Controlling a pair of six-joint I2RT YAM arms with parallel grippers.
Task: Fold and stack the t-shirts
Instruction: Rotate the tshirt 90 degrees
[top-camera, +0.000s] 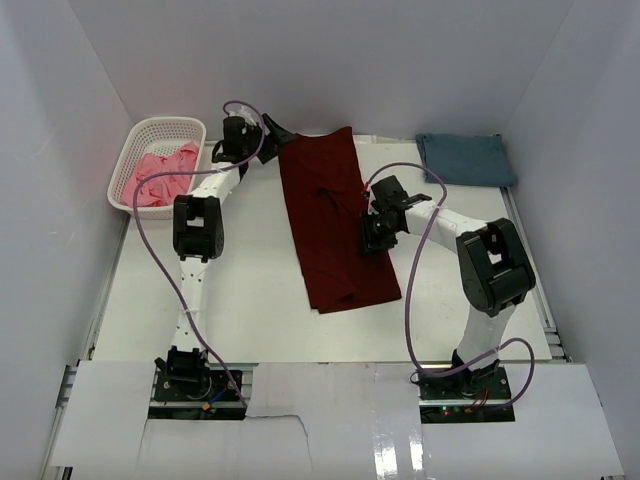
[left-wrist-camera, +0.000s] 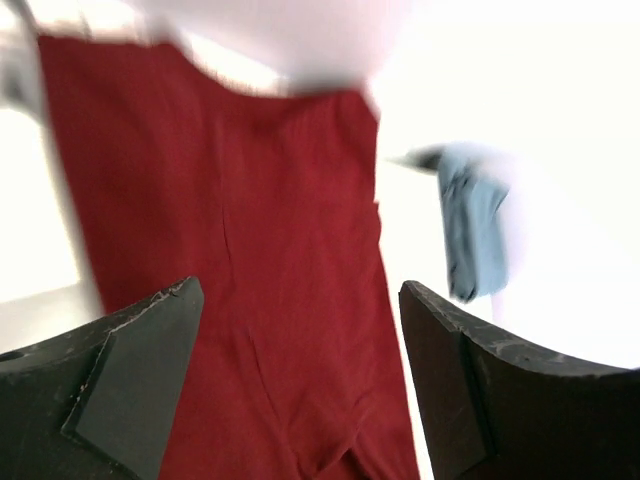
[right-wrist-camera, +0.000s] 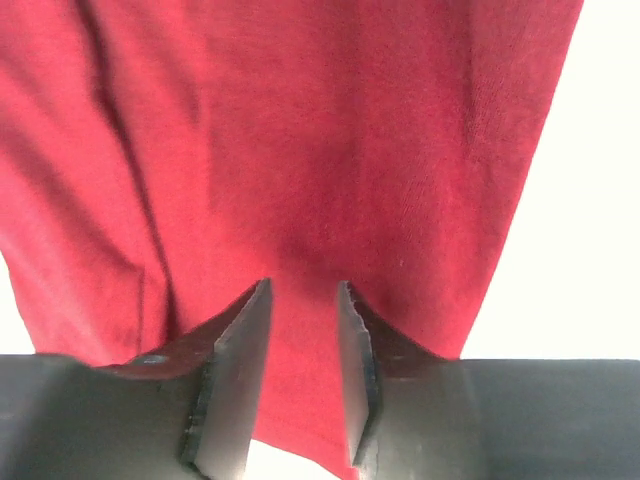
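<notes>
At this point you were roughly a third of the way through, by my reading. The slate-blue cloth t-shirt (top-camera: 465, 160) lay folded into a neat rectangle at the far right corner of the white desk (top-camera: 240, 290), and it looked finished. The large dark maroon cloth t-shirt (top-camera: 335, 220) was in the middle of the desk, narrowed to one long strip running from the far edge toward the arm bases. Its sides seemed folded in, but its length was not yet folded. Your left gripper (left-wrist-camera: 300, 310) hovered by the strip's far end with its jaws wide apart and nothing between them. Your right gripper (right-wrist-camera: 303, 300) sat over the strip's right edge, about halfway along, with its jaws parted only narrowly. The cloth showed below the gap and did not look pinched. The crumpled pink cloth t-shirt (top-camera: 165, 178) lay unfolded in the white plastic lattice basket (top-camera: 165, 125) at the far left. What you had left, I judge, was to fold the maroon strip across its length, fold the pink one, and stack all three, since none lay on another.
</notes>
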